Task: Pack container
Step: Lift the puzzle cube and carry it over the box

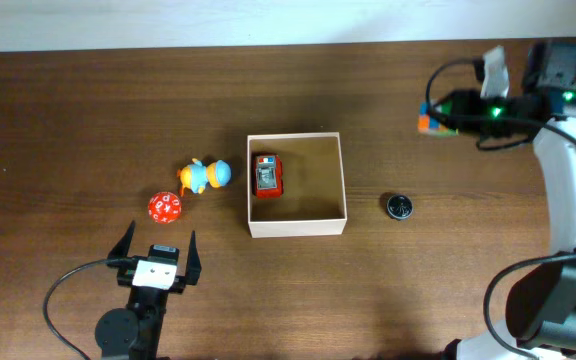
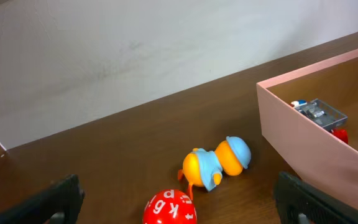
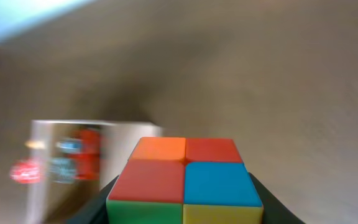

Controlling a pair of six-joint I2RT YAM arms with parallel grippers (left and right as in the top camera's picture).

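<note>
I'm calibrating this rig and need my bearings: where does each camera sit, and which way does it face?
Overhead: above the table, looking straight down on the container; both arms show, left fingers at bottom, right arm at right.
Left wrist: low over the table, facing the duck toy, red die and container; its open fingers frame the bottom corners.
Right wrist: blurred, looking past the colour cube held in the right fingers toward the container.
Shared: all three show the container with the red car inside.
</note>
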